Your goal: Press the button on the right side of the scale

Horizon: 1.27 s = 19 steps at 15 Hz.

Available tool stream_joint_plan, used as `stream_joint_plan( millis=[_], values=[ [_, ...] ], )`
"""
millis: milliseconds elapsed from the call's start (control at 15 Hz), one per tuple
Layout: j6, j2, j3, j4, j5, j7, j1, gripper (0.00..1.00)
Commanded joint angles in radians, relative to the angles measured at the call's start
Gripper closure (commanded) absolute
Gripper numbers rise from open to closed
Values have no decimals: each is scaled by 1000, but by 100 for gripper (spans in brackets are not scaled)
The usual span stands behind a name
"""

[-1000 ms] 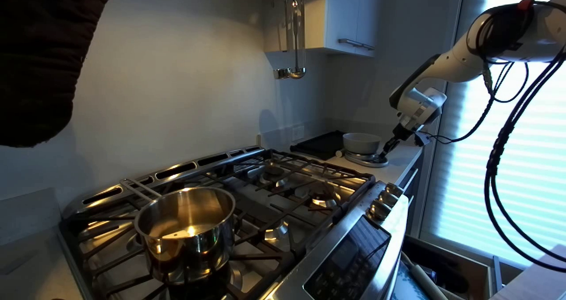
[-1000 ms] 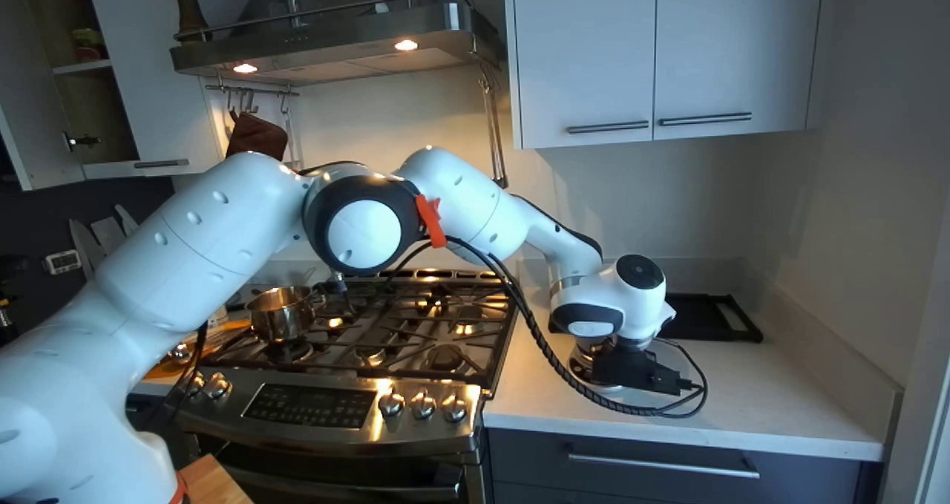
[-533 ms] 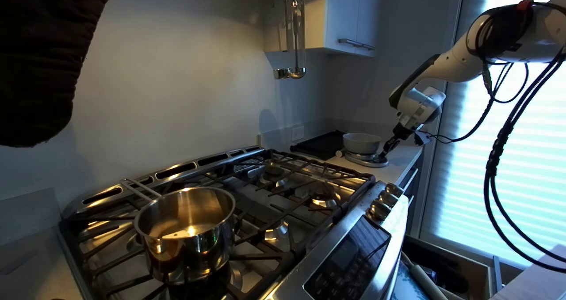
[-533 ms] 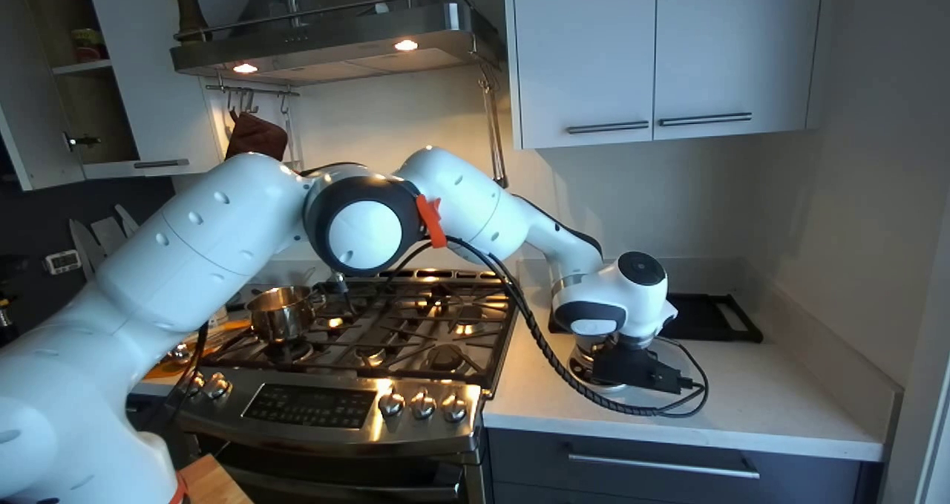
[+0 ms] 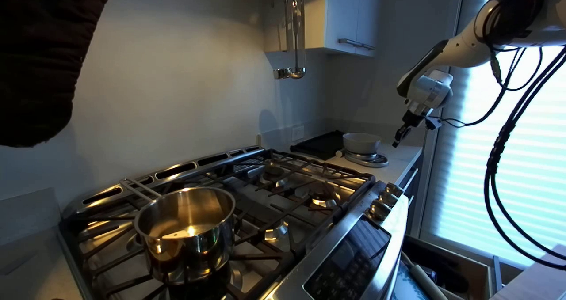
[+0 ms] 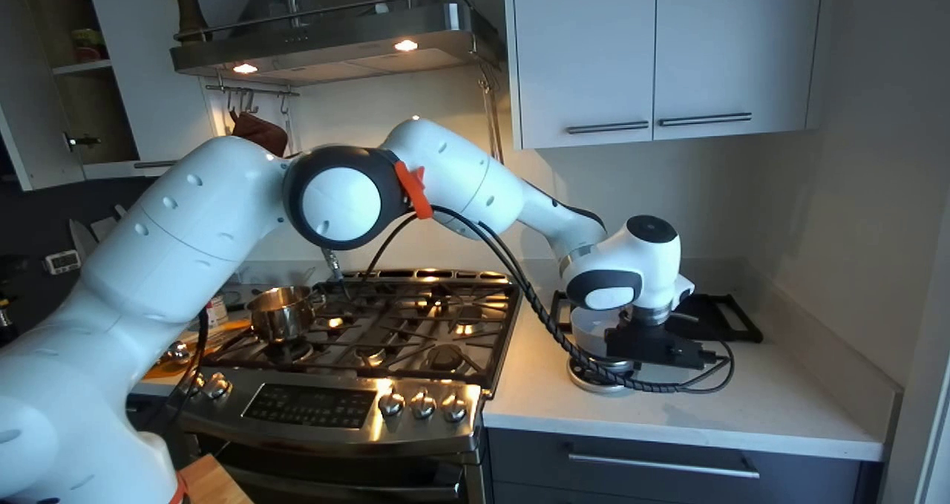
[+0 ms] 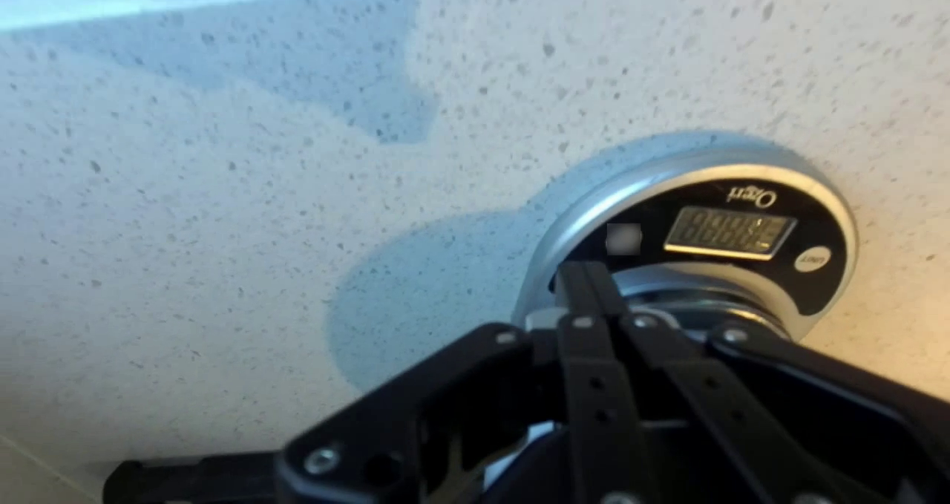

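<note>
The round silver scale with a black panel [image 7: 646,214] sits on the counter. It also shows in both exterior views [image 5: 380,161] [image 6: 594,382]. In the wrist view its lettering is upside down. The display [image 7: 731,232] shows faint digit segments. A round grey button [image 7: 623,239] lies on one side of it and the UNIT button [image 7: 813,259] on the other. A pale bowl [image 5: 361,143] [image 6: 590,333] stands on the scale. My gripper [image 7: 582,268] is shut with nothing between its fingertips. In an exterior view the gripper [image 5: 395,144] hangs above the counter, apart from the scale.
A black tray [image 5: 319,144] [image 6: 714,318] lies behind the scale. The stove with a steel pot [image 5: 185,233] [image 6: 280,315] stands beside the counter. The counter's front edge [image 6: 683,436] and an open drawer [image 5: 455,264] are nearby. A cable loops by the gripper.
In the last half second my gripper has risen off the scale's panel and moved away from the bowl. The bowl and panel are now more visible. The scale and bowl have not visibly moved.
</note>
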<state>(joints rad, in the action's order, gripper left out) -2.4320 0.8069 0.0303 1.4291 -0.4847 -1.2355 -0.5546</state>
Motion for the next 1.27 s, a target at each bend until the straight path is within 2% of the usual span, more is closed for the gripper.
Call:
stream_joint_plan(
  millis=[0,67,133,267,533,733,933,1000,1067,1200],
  values=[
    [141,-116,-75,85,140,112,30,75],
    [199,-150,-89,95,172,138,37,73],
    [256,-188,-105,103,201,174,49,66],
    [285,-265,-146,138,264,269,90,51],
    [351,-414,-183,223,386,428,167,22],
    [343,-512,-211,316,499,635,242,0],
    [391,-599,-208,407,597,803,294,0],
    [437,-616,-195,425,594,799,298,0],
    [402,-544,-193,333,559,751,276,0],
    [432,-581,-192,375,567,777,297,0]
  ],
)
